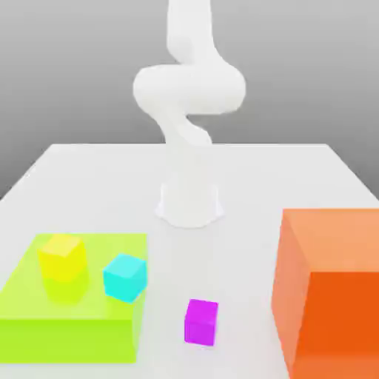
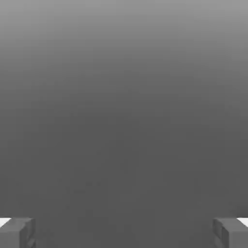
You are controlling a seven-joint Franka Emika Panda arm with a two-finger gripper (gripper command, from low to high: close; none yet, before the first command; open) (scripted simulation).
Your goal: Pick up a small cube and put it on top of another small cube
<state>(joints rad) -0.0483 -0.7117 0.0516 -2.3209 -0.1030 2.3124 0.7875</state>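
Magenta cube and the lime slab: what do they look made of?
Magenta cube: opaque, matte, plastic-like; flat uniform colour, no gloss or texture. Material can't be pinned down in this render.
Lime slab: looks translucent, like tinted acrylic or gel; the yellow cube seems to cast a yellowish tint inside it. No grain or seams on either.

Smooth, matt, plastic-looking surfaces throughout

The worktop (image 1: 89, 178) is plain white, even and matt. The arm (image 1: 189, 89) is white with a soft, dull sheen. The small cube (image 1: 201, 322) is flat magenta with no texture; left of it in the exterior view, the cyan cube (image 1: 124, 277), the yellow cube (image 1: 62, 257) and the lime slab (image 1: 44, 311) under them look faintly translucent. The orange block (image 1: 329, 296) is smooth and unglossed. The end effector (image 2: 124, 232) has dull grey fingertips (image 2: 17, 232).
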